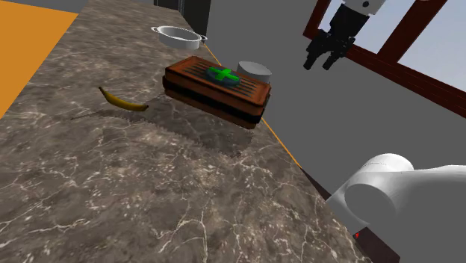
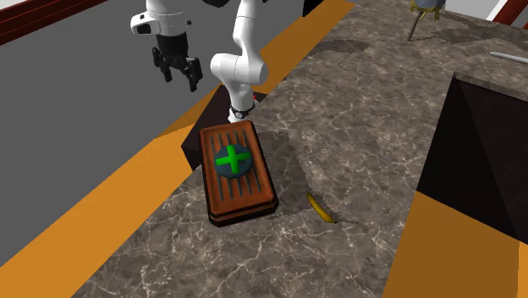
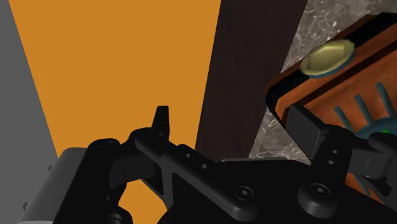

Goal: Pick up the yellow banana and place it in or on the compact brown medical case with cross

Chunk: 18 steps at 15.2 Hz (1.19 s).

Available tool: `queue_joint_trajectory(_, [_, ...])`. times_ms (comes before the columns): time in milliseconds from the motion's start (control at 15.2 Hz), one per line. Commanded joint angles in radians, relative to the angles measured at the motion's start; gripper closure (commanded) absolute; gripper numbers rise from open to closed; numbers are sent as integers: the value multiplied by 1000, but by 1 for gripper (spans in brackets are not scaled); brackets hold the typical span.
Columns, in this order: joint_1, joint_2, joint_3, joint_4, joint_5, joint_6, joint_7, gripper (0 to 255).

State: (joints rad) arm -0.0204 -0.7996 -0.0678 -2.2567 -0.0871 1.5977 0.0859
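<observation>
In the shoulder view, an orange floor (image 1: pixel 30 52) borders the brown marbled bench (image 1: pixel 149 194) on the left. The banana (image 1: pixel 123 100) lies flat on the bench, a slim yellow curve with dark tips, a little apart from the case (image 1: pixel 220 90) to its right. The case is a low reddish-brown box with a ribbed lid that carries a dark round badge and a bright green cross. A white two-handled pan (image 1: pixel 179 34) stands farther back, and a grey cylinder (image 1: pixel 255 72) sits just behind the case. Bare bench spreads wide in front of the banana and the case. The bench's edge runs diagonally toward the lower right, close past the case. Beyond that edge the gripper (image 1: pixel 327 60) hangs high, off the bench and pointing down, its two black fingers apart and holding nothing. The white arm (image 1: pixel 381 187) bulks at the lower right.
</observation>
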Motion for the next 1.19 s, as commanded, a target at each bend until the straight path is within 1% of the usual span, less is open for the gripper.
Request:
queue_joint_trajectory(0, [0,0,0,0,0,0,0,0])
queue_joint_trajectory(594, [103,222,94,87,43,130,-27,0])
queue_joint_trajectory(1122, [178,426,183,204,54,212,-51,0])
